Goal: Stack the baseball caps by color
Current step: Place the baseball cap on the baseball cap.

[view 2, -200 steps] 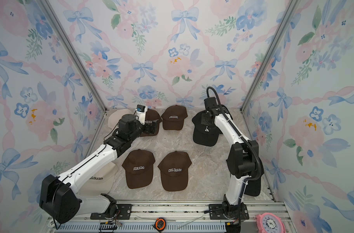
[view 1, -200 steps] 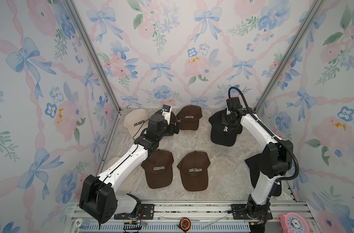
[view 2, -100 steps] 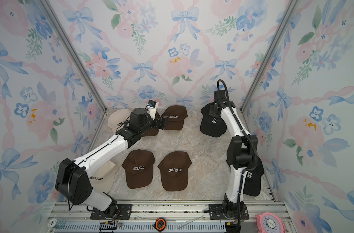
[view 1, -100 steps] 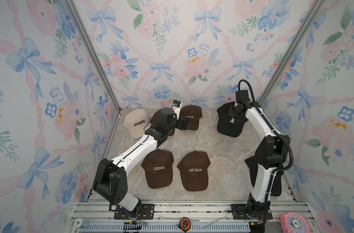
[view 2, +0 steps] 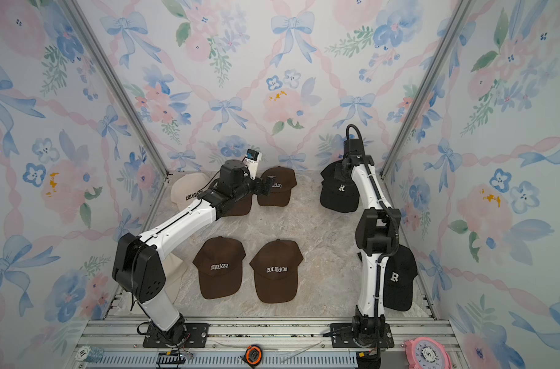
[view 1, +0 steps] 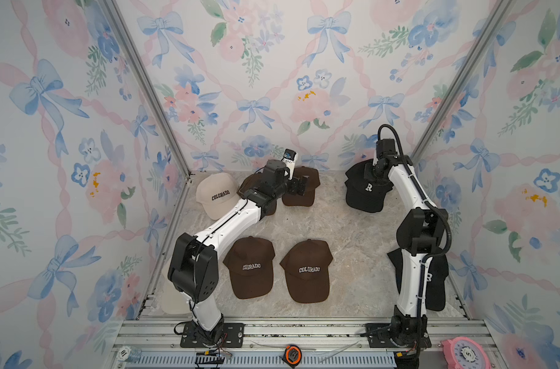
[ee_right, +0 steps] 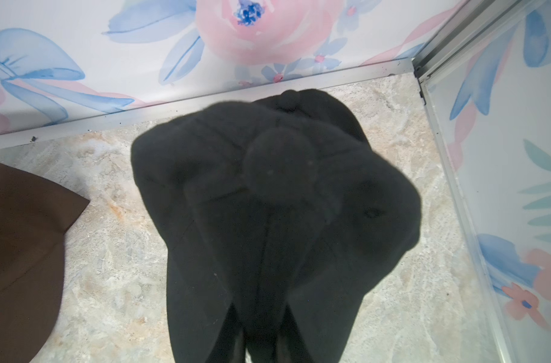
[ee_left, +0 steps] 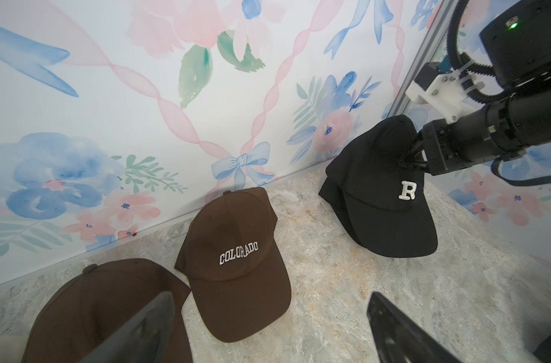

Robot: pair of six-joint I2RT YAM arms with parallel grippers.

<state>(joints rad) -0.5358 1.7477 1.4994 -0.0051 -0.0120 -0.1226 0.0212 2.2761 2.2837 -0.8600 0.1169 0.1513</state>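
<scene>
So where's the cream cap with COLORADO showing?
In both top views the cream COLORADO cap lies in the far left corner of the table, with a brown cap just to its right.

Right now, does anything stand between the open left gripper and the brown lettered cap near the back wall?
Nothing visible does. The left gripper hangs open close to that brown cap; the second brown cap lies beside it, not between.

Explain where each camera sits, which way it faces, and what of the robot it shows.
Top views: high over the arm bases, looking down and rearward; both arms, left gripper, right gripper.
Left wrist: on the left arm, facing the back wall over a brown cap; its open fingers.
Right wrist: on the right arm, looking down onto the gripped black cap; fingers indistinct.
Shared: every view shows that black cap.
</scene>
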